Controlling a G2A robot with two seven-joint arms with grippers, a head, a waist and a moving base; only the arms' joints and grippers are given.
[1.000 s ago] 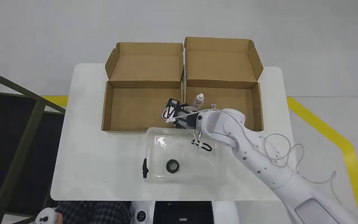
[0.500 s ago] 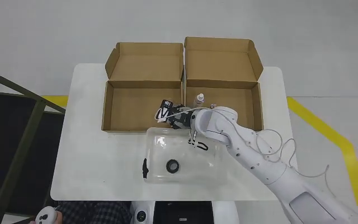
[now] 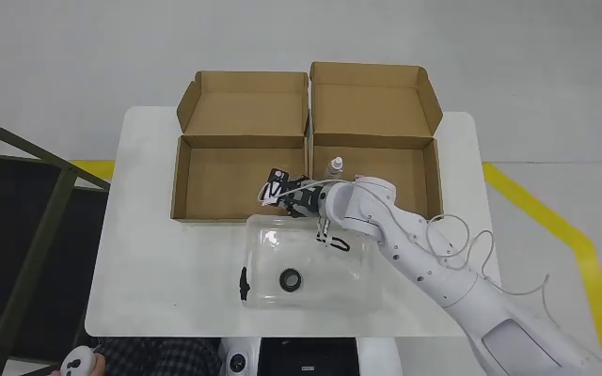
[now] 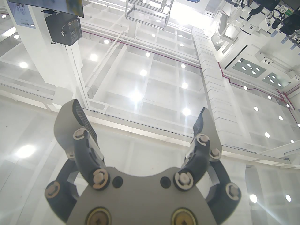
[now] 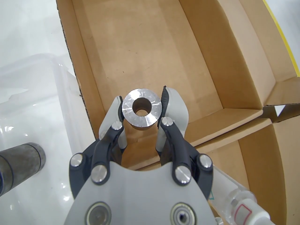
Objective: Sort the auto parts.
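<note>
Since our right hand (image 5: pixel 141 112) is clamped on the metal bushing (image 5: pixel 152 115) just past the clear tub (image 3: pixel 273 246), above the near corner of the left cardboard box (image 5: pixel 145 36), we should carry it over the box floor and lower it before letting go. Our left hand (image 4: pixel 139 106) points up at the ceiling, fingers spread wide.

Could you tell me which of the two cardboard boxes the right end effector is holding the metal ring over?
The left box: the right end effector grips the metal ring above its bare floor, whereas the right box already holds parts.
</note>
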